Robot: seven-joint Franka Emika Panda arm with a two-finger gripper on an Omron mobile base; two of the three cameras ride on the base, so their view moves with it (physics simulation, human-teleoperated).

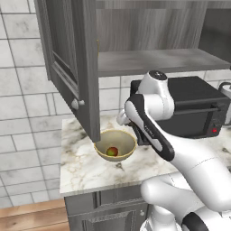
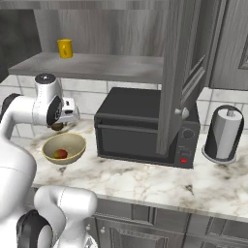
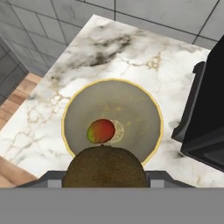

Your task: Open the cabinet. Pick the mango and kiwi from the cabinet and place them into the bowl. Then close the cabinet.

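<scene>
My gripper (image 2: 59,125) hangs just above the back rim of the tan-gold bowl (image 2: 73,141), shut on the brown kiwi (image 3: 105,168), which bulges between its jaws at the bottom of the hand view. The red and yellow-green mango (image 3: 101,131) lies in the middle of the bowl (image 3: 131,103); the left base view shows the mango (image 1: 112,151) in the bowl (image 1: 125,137) too. The cabinet (image 1: 149,40) above the counter stands open, with its left door (image 1: 72,63) swung out over the bowl's side and its right door (image 2: 181,72) swung out in front of the oven.
A black toaster oven (image 2: 140,127) stands right of the bowl on the marble counter (image 2: 145,181). A yellow cup (image 2: 65,48) sits on the cabinet shelf. A paper-towel roll (image 2: 225,133) stands at the far right. The counter's left end drops off beside a tiled wall.
</scene>
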